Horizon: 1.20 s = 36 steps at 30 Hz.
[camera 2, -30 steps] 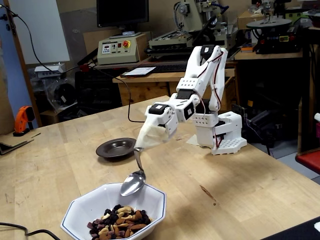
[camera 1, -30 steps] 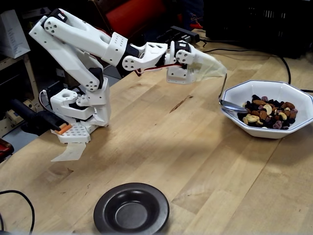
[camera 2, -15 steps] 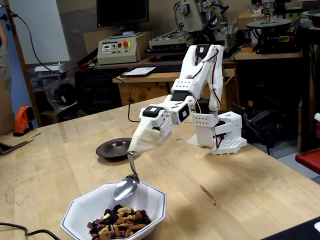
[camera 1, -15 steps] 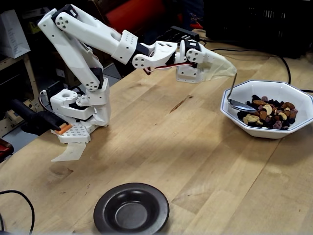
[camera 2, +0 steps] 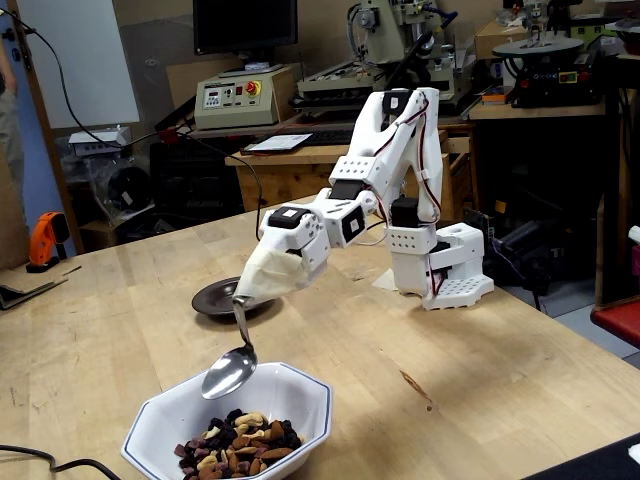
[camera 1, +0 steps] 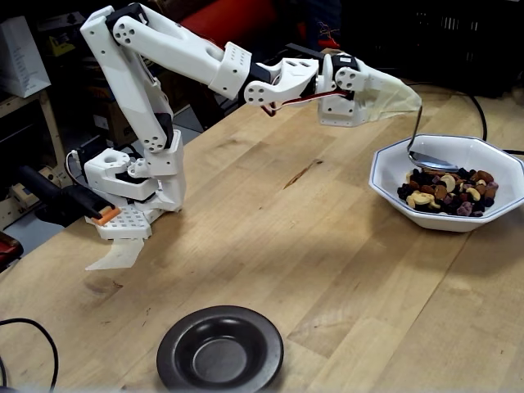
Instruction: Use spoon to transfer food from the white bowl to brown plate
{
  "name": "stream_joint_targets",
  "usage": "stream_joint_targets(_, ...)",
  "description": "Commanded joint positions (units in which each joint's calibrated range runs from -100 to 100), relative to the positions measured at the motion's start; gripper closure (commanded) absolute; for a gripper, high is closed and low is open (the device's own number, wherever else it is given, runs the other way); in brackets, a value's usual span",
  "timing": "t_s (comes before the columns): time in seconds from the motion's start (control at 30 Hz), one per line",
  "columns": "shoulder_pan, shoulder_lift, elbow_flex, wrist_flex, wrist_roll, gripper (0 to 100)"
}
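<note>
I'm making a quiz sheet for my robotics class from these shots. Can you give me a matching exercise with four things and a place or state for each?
Things:
1. spoon
2. food
3. brown plate
4. hand

Places or states:
A. empty, at the near table edge in a fixed view
B. piled in the white bowl
C. wrapped in pale cloth, fingers hidden
D. hanging over the bowl, scoop down

Pairs: 1-D, 2-B, 3-A, 4-C
</note>
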Motion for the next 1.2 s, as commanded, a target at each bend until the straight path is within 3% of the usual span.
stream_joint_targets(0.0, 0.2, 0.5, -5.3, -1.0, 0.2, 96)
stream_joint_targets(0.57, 0.3, 7.3, -8.3, -1.0, 6.2, 96)
stream_joint_targets(0.93, 0.2, 8.1, -7.7, -1.0, 14.7, 96)
stream_joint_targets(1.17, -0.3, 8.1, -7.6, -1.0, 16.3, 96)
